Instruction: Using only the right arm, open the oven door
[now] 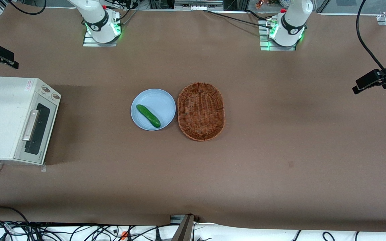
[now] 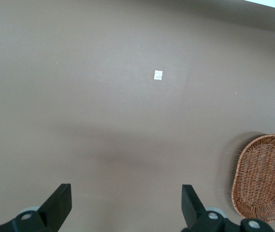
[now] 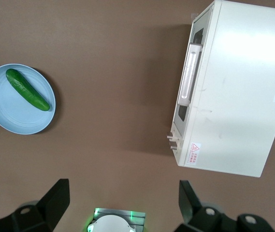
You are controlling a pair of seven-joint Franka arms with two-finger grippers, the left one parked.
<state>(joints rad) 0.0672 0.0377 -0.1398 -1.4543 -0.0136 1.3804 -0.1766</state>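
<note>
Door [image 1: 34,134]: shut, handle [image 3: 189,72] across the glass.
Claw [image 3: 123,203]: high above the counter [image 1: 280,134], fingers [image 3: 55,198] spread wide, holding nothing.
Cucumber [image 1: 148,115]: on plate [image 1: 159,100], beside basket [image 1: 200,111].

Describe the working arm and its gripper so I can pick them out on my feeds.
The right arm is glossy white with a dark band, on a metal base plate lit green, high above the oven door. Its gripper has two black, wedge-shaped fingers, spread apart.
</note>
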